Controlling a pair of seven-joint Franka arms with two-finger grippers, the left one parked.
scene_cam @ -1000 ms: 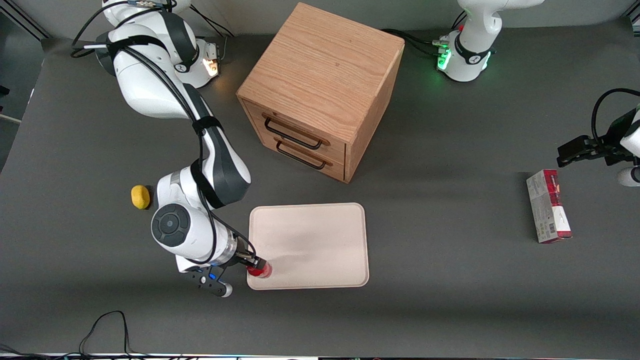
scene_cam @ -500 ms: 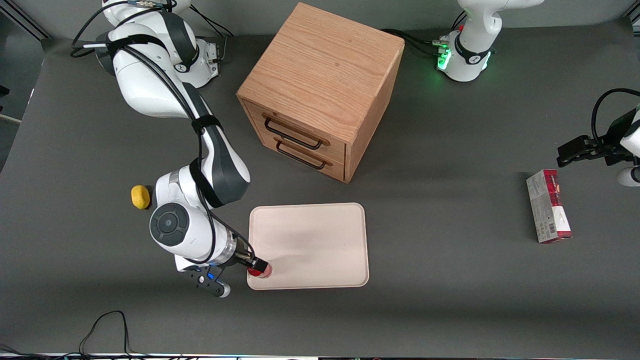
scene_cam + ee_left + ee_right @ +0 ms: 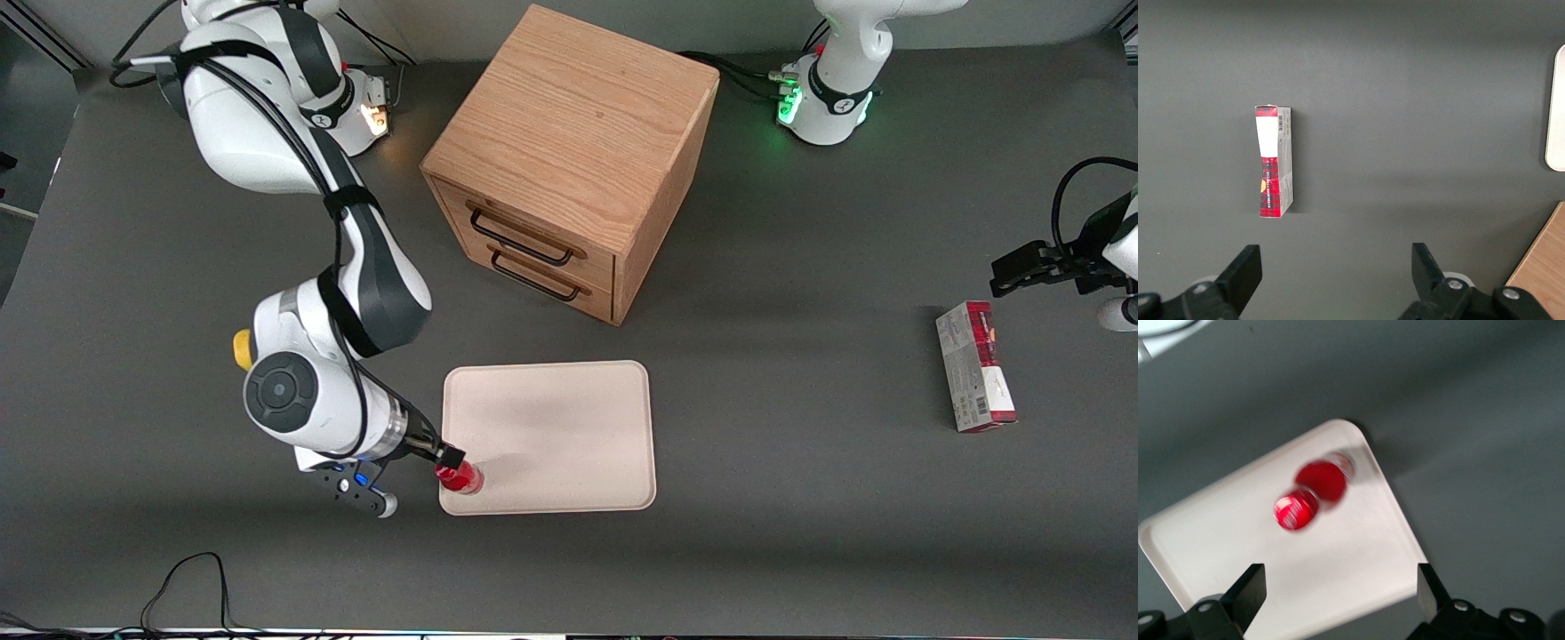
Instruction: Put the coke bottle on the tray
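Since a second ago my working arm has risen only a little, wrist higher now, and the fingers have opened wider above the bottle.

Largest first: dark grey counter (image 3: 800,267) carries everything. Oak-coloured wooden drawer cabinet (image 3: 569,160) with two black handles stands farther from the front camera than the tray. Flat cream-white rectangular tray (image 3: 569,418) with rounded corners and low rim lies in front of the cabinet. Red-and-grey carton (image 3: 974,366) lies flat toward the parked arm's end, well apart from the tray. Small yellow lemon-like object (image 3: 240,348) is half hidden by my arm. Small red coke bottle (image 3: 460,478) with red cap stands on the tray, at the corner nearest the front camera and nearest my arm, close to the rim.

Pincer (image 3: 1338,593) hangs above the bottle with fingers spread wide, nothing between them. Wrist view shows the bottle (image 3: 1313,493) on the tray (image 3: 1238,547) surface, inside the rim, seen from above and a bit smeared, so I can't say if it leans.

My read: release is done and placement looks complete. Only risk is the bottle sitting so near the edge; I'd retreat straight up.
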